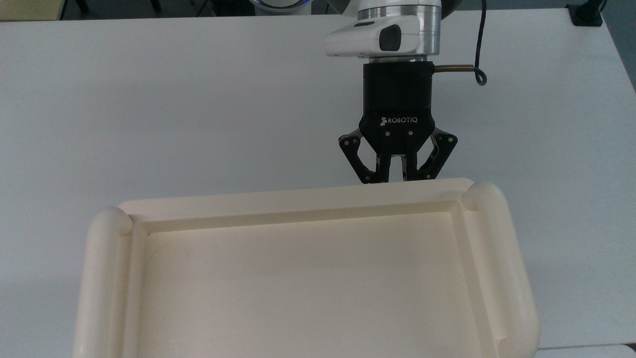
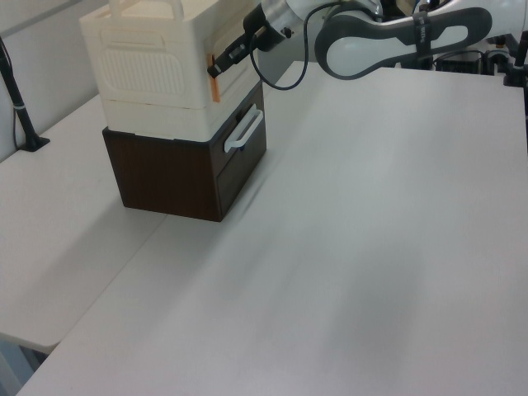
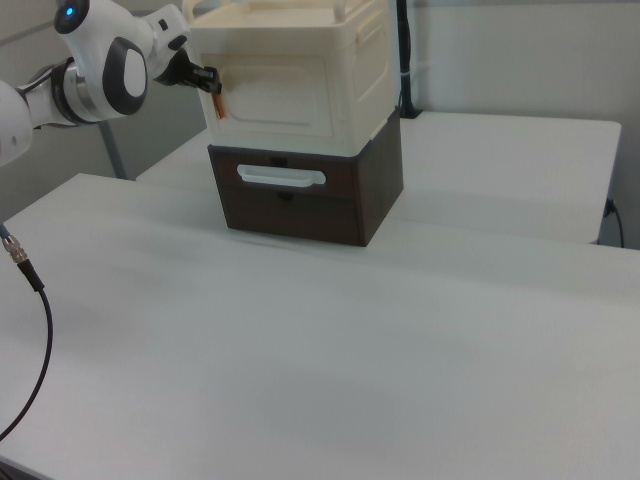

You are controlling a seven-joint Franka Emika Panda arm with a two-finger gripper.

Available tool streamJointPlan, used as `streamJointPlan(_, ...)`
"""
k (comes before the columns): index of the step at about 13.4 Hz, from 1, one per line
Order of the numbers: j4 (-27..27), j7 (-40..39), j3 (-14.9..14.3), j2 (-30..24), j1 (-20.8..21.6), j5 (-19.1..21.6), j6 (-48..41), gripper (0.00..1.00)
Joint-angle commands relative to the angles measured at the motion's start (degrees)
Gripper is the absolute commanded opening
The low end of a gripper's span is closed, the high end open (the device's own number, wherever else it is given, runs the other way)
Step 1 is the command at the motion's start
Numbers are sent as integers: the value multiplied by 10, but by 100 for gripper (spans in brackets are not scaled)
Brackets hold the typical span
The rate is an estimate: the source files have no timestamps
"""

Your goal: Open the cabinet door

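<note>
On the front face of the cabinet (image 3: 300,75), up left of the right view's centre, sits the cabinet door (image 3: 285,95), and its little copper-brown handle (image 3: 217,104) is right where the action is. Over in the left view the same handle (image 2: 214,79) shows as an orange strip on the cream box, with the door apparently shut flush against the body.

And the gripper (image 1: 396,180) is right on it! In the top view the black fingers (image 1: 383,169) are drawn close together, tips tucked just under the cabinet's front rail, so they look pinched on the handle, though the contact itself is hidden beneath the rim. The left view backs that up: the gripper (image 2: 224,62) meets the handle's upper end.

So this looks like the moment of the grasp, with the pull to come. To do it well, the grip should be firm before any motion, because that handle is thin and could slip out. The pull ought to follow an arc around the door's hinge side, not a straight tug, or the fingers will twist off. Slow and steady matters too: the cream cabinet stands on a dark brown drawer unit (image 3: 310,195) with a white drawer handle (image 3: 281,177), and a hard yank might drag or tip the stack on the white table (image 3: 330,350).
</note>
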Motion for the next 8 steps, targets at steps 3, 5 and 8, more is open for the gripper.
streamJointPlan(3, 4, 17, -9, 13, 7, -12, 15, 18)
streamJointPlan(5, -9, 13, -7, -7, 5, -13, 12, 10)
streamJointPlan(8, -20, 12, -7, -24, 6, -13, 10, 6)
